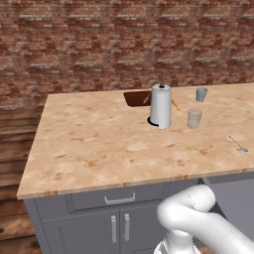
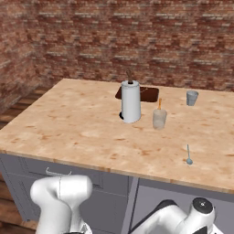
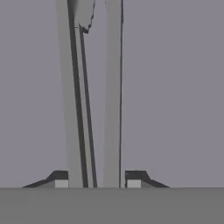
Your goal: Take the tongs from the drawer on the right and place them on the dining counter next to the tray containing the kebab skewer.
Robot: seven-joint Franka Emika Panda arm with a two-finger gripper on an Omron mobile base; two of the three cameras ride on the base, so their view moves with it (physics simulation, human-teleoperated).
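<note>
On the table (image 1: 89, 144), the tray (image 1: 136, 98) sits behind the towel roll (image 1: 160, 105), with bare stone beside it for the drop. Low in the drawer (image 3: 183, 87), the pincer (image 3: 97, 183) is clamped on the tongs (image 3: 94, 96), gripping both arms together, likely so they lift out without springing apart.

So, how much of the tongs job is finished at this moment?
Done: in the hand view the pincer is shut on the tongs, over a flat grey surface. In hand: carrying them. Left: set them on the dining counter beside the tray, behind the paper-towel roll.
</note>
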